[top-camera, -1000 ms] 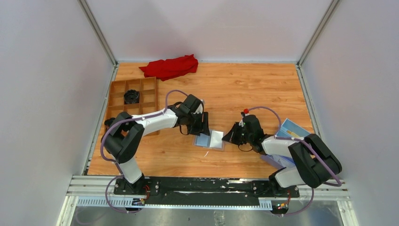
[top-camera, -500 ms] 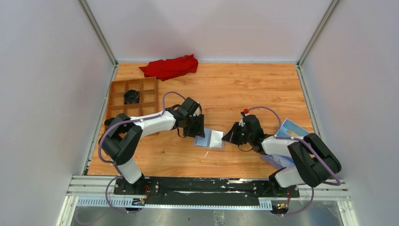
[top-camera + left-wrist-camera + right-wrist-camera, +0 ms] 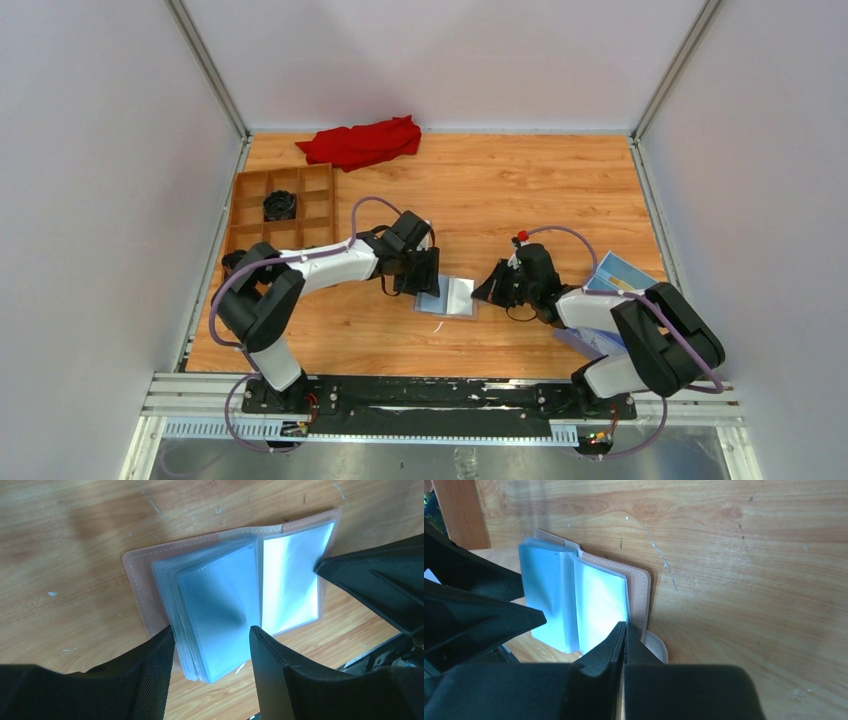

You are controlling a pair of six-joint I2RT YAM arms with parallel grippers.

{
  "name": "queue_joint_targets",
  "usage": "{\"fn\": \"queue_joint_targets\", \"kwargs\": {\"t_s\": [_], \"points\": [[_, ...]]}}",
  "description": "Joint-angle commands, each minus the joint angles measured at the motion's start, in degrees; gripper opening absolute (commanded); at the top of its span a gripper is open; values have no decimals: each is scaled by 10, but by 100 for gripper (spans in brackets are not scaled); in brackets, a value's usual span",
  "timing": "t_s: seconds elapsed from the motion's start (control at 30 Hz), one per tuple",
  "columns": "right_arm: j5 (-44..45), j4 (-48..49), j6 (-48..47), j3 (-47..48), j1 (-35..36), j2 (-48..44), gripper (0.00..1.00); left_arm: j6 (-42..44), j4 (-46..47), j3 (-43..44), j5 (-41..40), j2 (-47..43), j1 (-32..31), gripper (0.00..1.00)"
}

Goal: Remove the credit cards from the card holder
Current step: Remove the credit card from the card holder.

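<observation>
A wooden table [image 3: 520, 190] fills the floor of a pale-walled booth. We start at its near edge, where a black rail [image 3: 440, 392] carries both arm bases. Just beyond the rail, about midway across, lies the card holder [image 3: 150, 590], opened flat with its tan-pink outside against the wood. A stack of clear sleeves rises from its left half, pale blue-grey under the light, and its right half shows a single glossy page. Whether the credit cards sit in those sleeves we cannot tell.

The left gripper [image 3: 211, 630] reaches in from the left with its jaws apart. One finger [image 3: 150, 675] stands on each side of the near end of the sleeve stack (whether the pads actually press on it we cannot say). The right gripper [image 3: 624, 626] comes in from the opposite side, its fingers closed tight on the holder's thin right edge. Its tip rests at the outer edge of the right-hand page, beside the tan border.

Further right, partly behind the right arm, a blue box [image 3: 620, 270] lies near the wall. Back on the left, a brown compartment tray [image 3: 315, 190] sits along the wall with a small black object [image 3: 280, 205] in one compartment. Farthest off, a crumpled red cloth [image 3: 362, 143] lies at the table's far edge.
</observation>
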Motion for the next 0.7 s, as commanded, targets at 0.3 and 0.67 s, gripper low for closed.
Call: {"fn": "queue_joint_targets", "kwargs": {"t_s": [0.3,0.67], "points": [[43,-107,-25,-29,-3,25,0,-35,72,62,93,-25,-58,57],[76,-225,-56,-26,-3,-152,0,-46,103,61,122,14,-62,56]]}}
